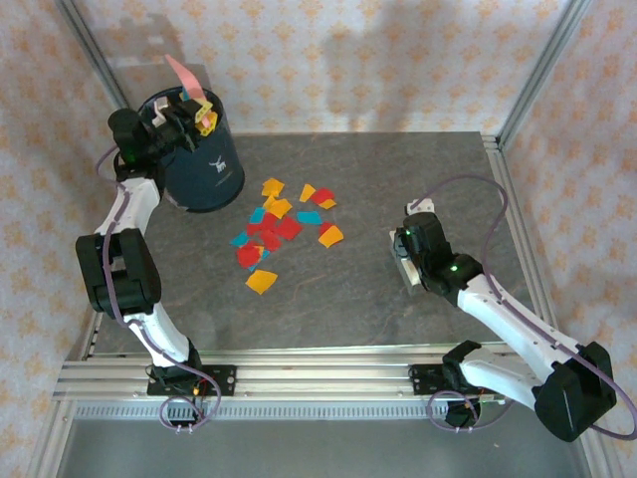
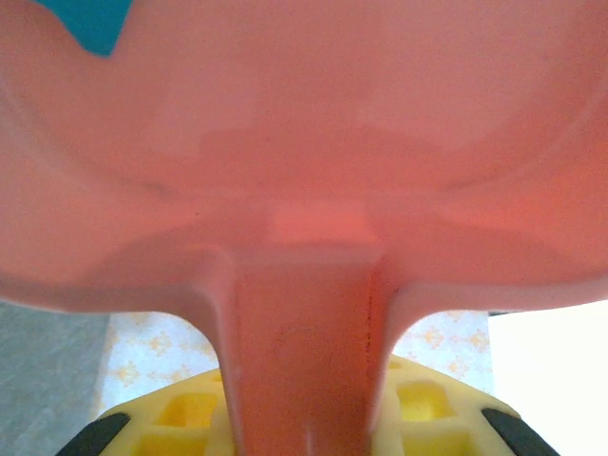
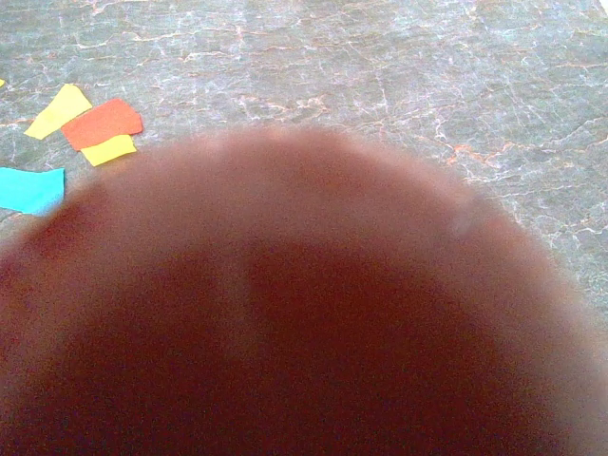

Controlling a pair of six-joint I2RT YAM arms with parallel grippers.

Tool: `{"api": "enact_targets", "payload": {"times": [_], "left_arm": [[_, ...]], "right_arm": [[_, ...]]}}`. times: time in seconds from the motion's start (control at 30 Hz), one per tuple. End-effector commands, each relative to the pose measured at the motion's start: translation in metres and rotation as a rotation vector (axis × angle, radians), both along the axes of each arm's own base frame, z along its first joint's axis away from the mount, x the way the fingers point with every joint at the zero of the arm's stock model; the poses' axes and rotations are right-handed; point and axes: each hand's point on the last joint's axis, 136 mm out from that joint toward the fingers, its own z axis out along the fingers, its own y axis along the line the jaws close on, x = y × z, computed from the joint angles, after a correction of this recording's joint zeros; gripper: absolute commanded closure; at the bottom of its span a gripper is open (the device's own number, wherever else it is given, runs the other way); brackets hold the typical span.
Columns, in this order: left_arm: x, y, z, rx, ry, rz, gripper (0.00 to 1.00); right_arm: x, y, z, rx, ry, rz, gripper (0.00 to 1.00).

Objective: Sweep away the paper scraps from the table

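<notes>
Hanging over the dark bin [image 1: 204, 164] at the far left corner, the left gripper [image 1: 194, 112] is clenched on the handle of the pink dustpan [image 1: 185, 72]. Its wrist view shows the yellow fingers [image 2: 190, 413] on either side of that handle and the pan's hollow rising above them, with a teal fleck at the top left edge that may be a scrap.

The paper scraps [image 1: 289, 227] lie in a loose cluster near the middle of the table [image 1: 398, 169], red, orange-yellow and teal pieces overlapping or just beside one another. The cluster is longer from near to far than from left to right, with one orange piece lying a little nearer than the others.

The right gripper [image 1: 406, 257] is well above the table, to the right of the cluster, with bare stone between them. It is clenched, and a blurred reddish-brown tool [image 3: 304, 313] sits close before its camera, probably a brush it is holding. In that wrist view a few scraps show at the left edge, beyond the tool.

The scraps lie left of the right gripper, which is the nearer of the two. A stroke would probably have to run leftward, across the cluster's long side, while the dustpan is up at the bin, well away from where it would need to catch them
</notes>
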Motion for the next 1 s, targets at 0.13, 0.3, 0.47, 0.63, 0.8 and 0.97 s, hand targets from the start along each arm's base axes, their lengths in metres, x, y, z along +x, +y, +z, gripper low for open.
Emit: {"api": "enact_targets", "payload": {"times": [0.13, 0.3, 0.47, 0.63, 0.8, 0.97], "left_arm": [[-0.015, 0.003, 0.038, -0.077, -0.113, 0.028, 1.0], [-0.019, 0.001, 0.039, -0.115, -0.106, 0.03, 1.0], [-0.025, -0.006, 0.054, -0.123, -0.169, -0.01, 1.0], [-0.03, -0.014, 0.03, 0.024, -0.095, -0.003, 1.0], [-0.045, -0.024, 0.005, 0.254, -0.028, -0.018, 1.0], [-0.079, -0.021, -0.022, 0.608, 0.063, -0.04, 1.0]], "right_arm": [[0.003, -0.002, 0.001, 0.021, -0.018, -0.021, 1.0], [0.003, -0.002, 0.0, 0.023, -0.019, -0.023, 1.0], [0.002, 0.0, 0.001, 0.036, -0.021, -0.018, 1.0], [0.003, 0.004, 0.007, 0.074, -0.036, -0.014, 1.0], [0.006, 0.01, 0.017, 0.145, -0.063, -0.013, 1.0], [0.015, 0.022, 0.032, 0.291, -0.104, -0.024, 1.0]]}}
